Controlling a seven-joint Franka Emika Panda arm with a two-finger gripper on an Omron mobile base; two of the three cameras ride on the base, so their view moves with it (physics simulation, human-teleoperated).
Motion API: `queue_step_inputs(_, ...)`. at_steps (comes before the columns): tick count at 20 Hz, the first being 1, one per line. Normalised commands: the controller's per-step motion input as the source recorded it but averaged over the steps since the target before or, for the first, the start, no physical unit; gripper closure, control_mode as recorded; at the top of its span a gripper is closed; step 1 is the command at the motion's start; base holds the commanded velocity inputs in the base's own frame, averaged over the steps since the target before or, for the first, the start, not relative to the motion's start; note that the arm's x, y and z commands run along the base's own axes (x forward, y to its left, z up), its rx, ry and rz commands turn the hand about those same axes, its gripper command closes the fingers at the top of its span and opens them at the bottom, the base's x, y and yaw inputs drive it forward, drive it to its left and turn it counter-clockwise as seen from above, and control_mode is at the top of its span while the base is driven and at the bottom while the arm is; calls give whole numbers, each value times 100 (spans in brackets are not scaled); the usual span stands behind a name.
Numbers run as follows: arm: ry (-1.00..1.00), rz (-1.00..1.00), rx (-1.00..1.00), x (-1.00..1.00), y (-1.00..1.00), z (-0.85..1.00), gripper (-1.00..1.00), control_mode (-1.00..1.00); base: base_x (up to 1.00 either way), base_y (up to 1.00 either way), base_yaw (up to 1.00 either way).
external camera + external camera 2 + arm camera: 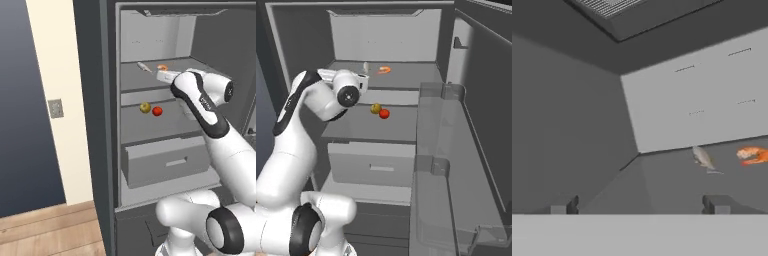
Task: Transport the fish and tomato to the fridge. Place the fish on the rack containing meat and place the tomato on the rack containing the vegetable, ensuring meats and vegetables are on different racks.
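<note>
The fridge (95,100) stands open. On its upper shelf the silvery fish (143,66) (366,66) (703,159) lies beside the orange-pink meat (162,66) (385,70) (752,155). One shelf lower, the red tomato (157,111) (384,113) rests right next to the yellow-green vegetable (145,107) (375,108). My gripper (165,75) (363,80) (639,206) hovers at the front of the upper shelf, short of the fish. It is open, its fingertips (714,204) set wide apart with nothing between them.
A pull-out drawer (165,160) (371,165) sits pushed in below the tomato's shelf. The open door with clear bins (441,150) stands at the right. A cream wall with a switch plate (55,108) is to the fridge's left.
</note>
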Motion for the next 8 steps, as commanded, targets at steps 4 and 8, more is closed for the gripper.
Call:
queue_step_inputs(4, 2, -9, 2, -100, 5, 97, -100, -100, 0, 0, 0)
queue_step_inputs(8, 9, -4, 0, -100, 0, 89, -100, -100, 0, 0, 0)
